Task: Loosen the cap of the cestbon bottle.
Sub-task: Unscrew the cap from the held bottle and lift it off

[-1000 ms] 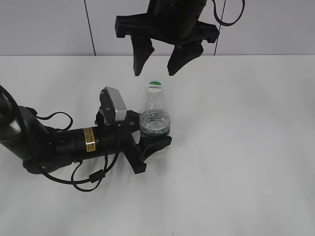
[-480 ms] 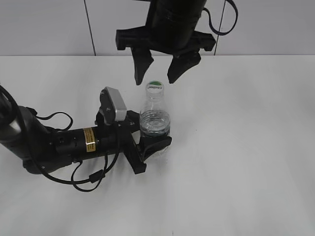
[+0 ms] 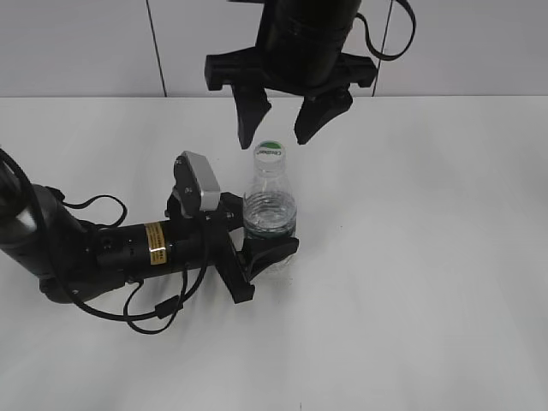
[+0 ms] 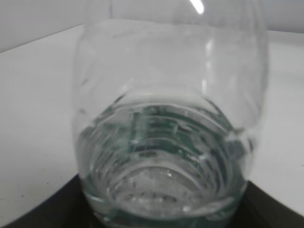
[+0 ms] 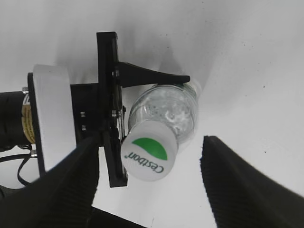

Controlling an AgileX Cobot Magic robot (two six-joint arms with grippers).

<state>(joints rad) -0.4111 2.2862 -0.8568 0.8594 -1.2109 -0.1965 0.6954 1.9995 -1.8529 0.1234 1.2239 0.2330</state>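
Observation:
The cestbon bottle [image 3: 270, 210], clear and without a label band, stands upright on the white table. My left gripper [image 3: 267, 240] is shut on its lower body; in the left wrist view the bottle [image 4: 166, 133] fills the frame. The white cap [image 3: 269, 151] with a green leaf mark sits on top. My right gripper [image 3: 281, 137] hangs open just above the cap, one finger on each side. In the right wrist view the cap [image 5: 148, 156] lies between the open fingers [image 5: 242, 185], nearer the left one, not touched.
The white table [image 3: 428, 257] spreads around the bottle. A grey-white wall with a dark seam [image 3: 156, 47] runs behind. My left arm [image 3: 94, 248] lies along the table at the left with loose cables.
My right gripper has come down a little and shifted slightly right, so its fingertips now flank the cap. The left gripper and the bottle have not moved.

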